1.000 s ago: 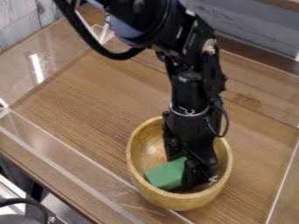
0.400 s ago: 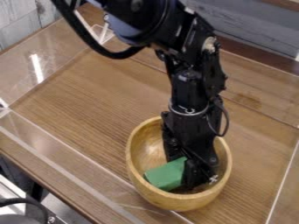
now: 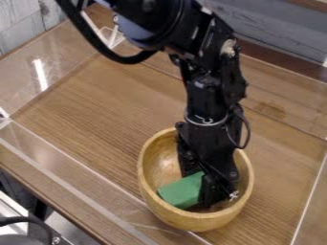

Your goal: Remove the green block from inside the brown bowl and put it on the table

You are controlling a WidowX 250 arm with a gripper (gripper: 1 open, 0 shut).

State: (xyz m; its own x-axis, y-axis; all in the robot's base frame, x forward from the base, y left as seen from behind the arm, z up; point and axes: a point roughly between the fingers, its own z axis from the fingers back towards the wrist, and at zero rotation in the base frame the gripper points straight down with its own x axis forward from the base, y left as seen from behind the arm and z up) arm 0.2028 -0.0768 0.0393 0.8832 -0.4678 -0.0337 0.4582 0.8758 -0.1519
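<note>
Green block (image 3: 183, 191), 1 piece: lay low inside the brown bowl (image 3: 156, 198), 1 end hidden by the gripper (image 3: 211, 187). Gripper: closed, apparently on the block, presumably to lift it clear of the rim. Bowl: upright on the tabletop (image 3: 96, 115), supporting the block.

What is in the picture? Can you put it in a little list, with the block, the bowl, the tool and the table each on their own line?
block: green, inside the bowl, partly hidden by the tool
bowl: round, light brown wood, on the table
tool: black, reaching down into the bowl, right beside the block; its tips are hard to see, so I can't tell if it has the block
table: brown wood, with see-through walls at the edge
job: not done, the block is not on the table
</note>
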